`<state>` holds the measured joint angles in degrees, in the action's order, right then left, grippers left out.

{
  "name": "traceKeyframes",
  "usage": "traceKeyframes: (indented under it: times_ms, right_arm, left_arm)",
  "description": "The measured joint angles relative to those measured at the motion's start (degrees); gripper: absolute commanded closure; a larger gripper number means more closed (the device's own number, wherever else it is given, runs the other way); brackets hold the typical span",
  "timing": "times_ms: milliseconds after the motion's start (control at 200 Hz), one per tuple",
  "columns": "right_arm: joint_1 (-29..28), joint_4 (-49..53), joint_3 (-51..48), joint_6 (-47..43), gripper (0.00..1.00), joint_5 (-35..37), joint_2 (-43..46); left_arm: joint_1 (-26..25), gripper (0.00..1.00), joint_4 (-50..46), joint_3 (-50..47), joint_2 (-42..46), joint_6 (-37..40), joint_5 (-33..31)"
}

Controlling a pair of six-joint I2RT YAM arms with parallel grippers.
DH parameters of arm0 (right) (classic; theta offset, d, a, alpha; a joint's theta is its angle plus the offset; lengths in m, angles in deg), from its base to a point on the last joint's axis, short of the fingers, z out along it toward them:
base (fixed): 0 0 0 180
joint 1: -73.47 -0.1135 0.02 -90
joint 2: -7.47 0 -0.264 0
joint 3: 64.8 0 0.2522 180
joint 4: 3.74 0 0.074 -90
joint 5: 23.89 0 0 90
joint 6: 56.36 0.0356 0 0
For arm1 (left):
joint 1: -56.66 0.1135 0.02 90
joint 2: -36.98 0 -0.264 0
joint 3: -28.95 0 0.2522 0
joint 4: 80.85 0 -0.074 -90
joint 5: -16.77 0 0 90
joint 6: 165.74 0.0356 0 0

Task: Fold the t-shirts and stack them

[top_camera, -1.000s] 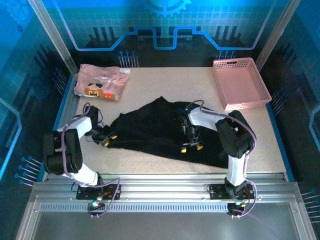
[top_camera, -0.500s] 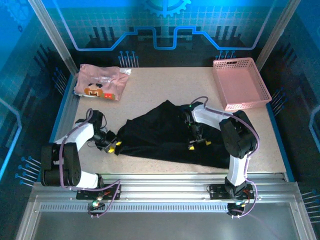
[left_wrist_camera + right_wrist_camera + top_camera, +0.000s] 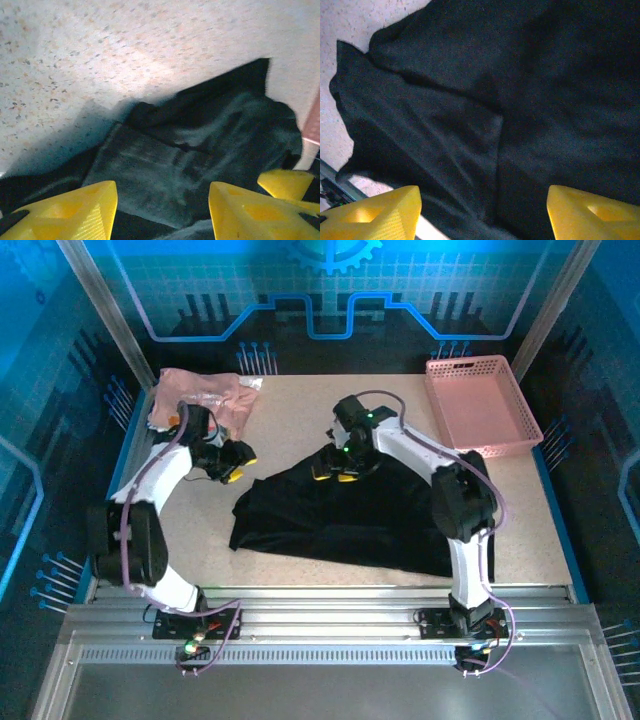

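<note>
Spread left claw [image 3: 238,468] and right claw [image 3: 335,476] hover near black t-shirt [image 3: 350,520].

The top camera sits above and behind my bases, looking down and forward across the whole surface [image 3: 300,400]. Each wrist camera rides just behind its claw, peering steeply down from close in: my left claw [image 3: 160,215] frames one, my right claw [image 3: 480,212] the other. All three share the black t-shirt [image 3: 340,520]; the left view's far yellow tip [image 3: 282,182] is possibly my right claw's.
</note>
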<state>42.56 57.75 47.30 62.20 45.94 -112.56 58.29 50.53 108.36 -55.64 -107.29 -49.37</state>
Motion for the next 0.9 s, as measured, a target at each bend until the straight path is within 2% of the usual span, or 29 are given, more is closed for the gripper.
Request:
traceKeyframes:
  times_ms: [175, 705, 900]
  right_arm:
    - [0.5, -2.9, 2.8, 0.9, 0.35, -4.6, -10.1]
    - [0.9, -6.7, 3.2, 3.2, 0.41, -7.2, -10.8]
    - [0.3, -7.6, 2.5, 3.2, 0.48, -7.4, -10.8]
  left_arm:
    - [0.0, 0.52, 1.3, 0.1, -6.0, 0.2, 1.2]
    - [-0.5, 0.54, 1.8, -1.8, -6.3, 0.2, 1.7]
    - [-0.6, 0.54, 1.2, -3.5, -3.7, 0.6, 1.8]
